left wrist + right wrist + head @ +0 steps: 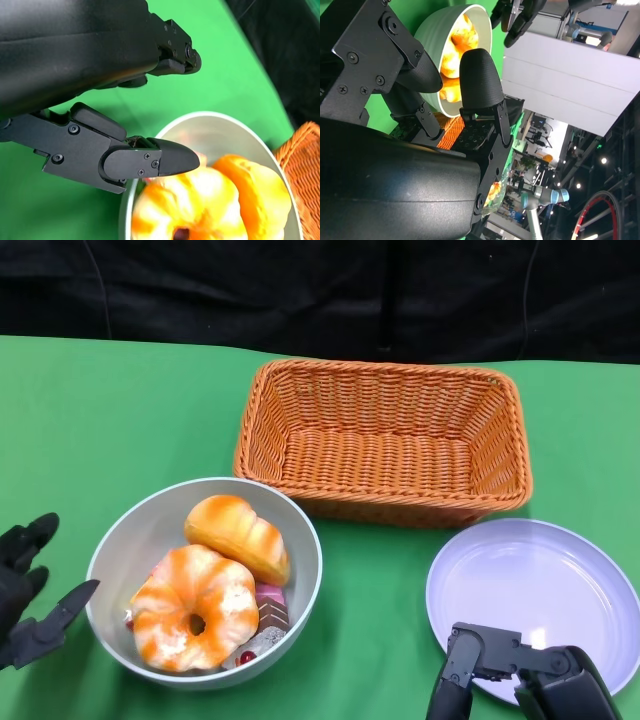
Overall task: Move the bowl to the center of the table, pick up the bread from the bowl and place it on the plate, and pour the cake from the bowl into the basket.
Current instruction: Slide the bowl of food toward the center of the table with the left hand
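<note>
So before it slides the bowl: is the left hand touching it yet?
Cannot tell. In the head view the left hand reaches right up to the bowl rim; neither gap nor contact shows plainly.

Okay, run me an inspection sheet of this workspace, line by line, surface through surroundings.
Surface: green table cover, flat, no spills seen.
Job's things: grey bowl at front left holds a long bread roll, a ring-shaped bread and cake pieces underneath; orange wicker basket behind, nothing in it; white plate front right, bare.
Clutter: nothing seen.
Hands: left hand beside the bowl's left rim, fingers apart, holding nothing; right hand low over the plate's near edge, holding nothing, fingers' spread unclear.
Cables: nothing seen.
Surroundings: black backdrop behind the table.
</note>
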